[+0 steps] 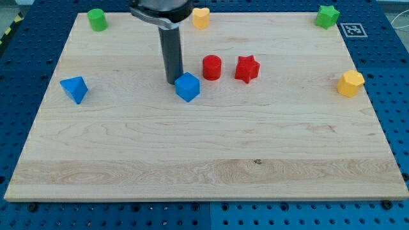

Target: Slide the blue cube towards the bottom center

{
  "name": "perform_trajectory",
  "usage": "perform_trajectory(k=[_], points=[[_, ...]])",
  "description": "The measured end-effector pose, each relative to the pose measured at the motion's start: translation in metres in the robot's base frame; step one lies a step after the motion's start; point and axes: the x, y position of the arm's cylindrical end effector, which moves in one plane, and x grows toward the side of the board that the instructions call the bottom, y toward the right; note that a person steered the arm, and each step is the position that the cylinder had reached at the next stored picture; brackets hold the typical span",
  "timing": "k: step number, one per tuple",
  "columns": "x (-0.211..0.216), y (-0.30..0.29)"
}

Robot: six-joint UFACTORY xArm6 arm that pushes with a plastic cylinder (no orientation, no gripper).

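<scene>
Camera view: wooden board [211, 160], blue pegboard [396, 83].

My tip [172, 80] touches the blue cube [188, 87] from its far left; the red cylinder [211, 67] stands just right of them on the wooden tabletop [204, 153].

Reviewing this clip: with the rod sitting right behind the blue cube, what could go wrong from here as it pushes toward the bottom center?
1. My tip sits at the blue cube's upper-left corner, not behind its middle, so a push may spin it or send it drifting to the view's right.
2. The cube stands corner-on to the tip; it could slip off sideways and lose contact.
3. The red cylinder is close by at the upper right; repositioning the tip there could nudge it.
</scene>
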Motion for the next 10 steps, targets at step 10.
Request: perform_trajectory(k=[10], points=[[0.157, 0.062]])
